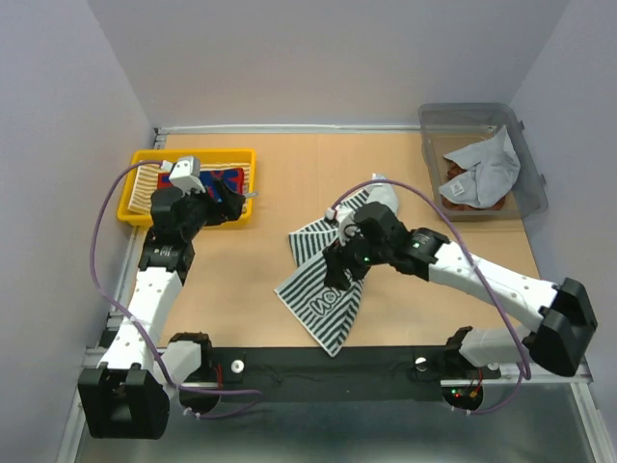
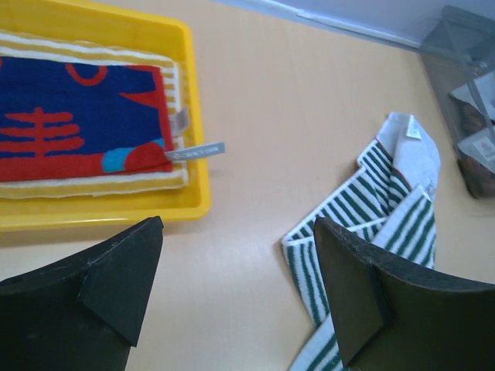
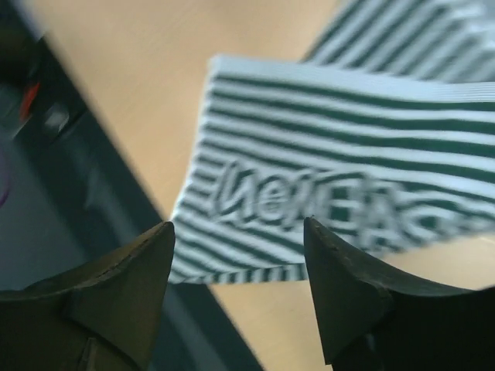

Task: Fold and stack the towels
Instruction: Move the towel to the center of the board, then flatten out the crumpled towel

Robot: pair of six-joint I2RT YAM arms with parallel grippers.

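Observation:
A green-and-white striped towel (image 1: 318,294) lies crumpled and spread at mid-table, one corner reaching the near edge; it also shows in the left wrist view (image 2: 387,201). My right gripper (image 1: 339,278) moves well above it, open (image 3: 238,228), with nothing between its fingers and the striped towel (image 3: 325,154) below. A red-blue patterned towel (image 2: 69,116) lies folded on a yellow-cream striped one (image 2: 93,182) in the yellow tray (image 2: 100,212). My left gripper (image 2: 237,232) is open beside that tray (image 1: 193,154), over bare table.
A clear plastic bin (image 1: 528,178) stands at the back right with a grey towel (image 1: 487,166) draped over a rust-brown one (image 1: 461,201). Purple cables loop off both arms. A black strip runs along the table's near edge.

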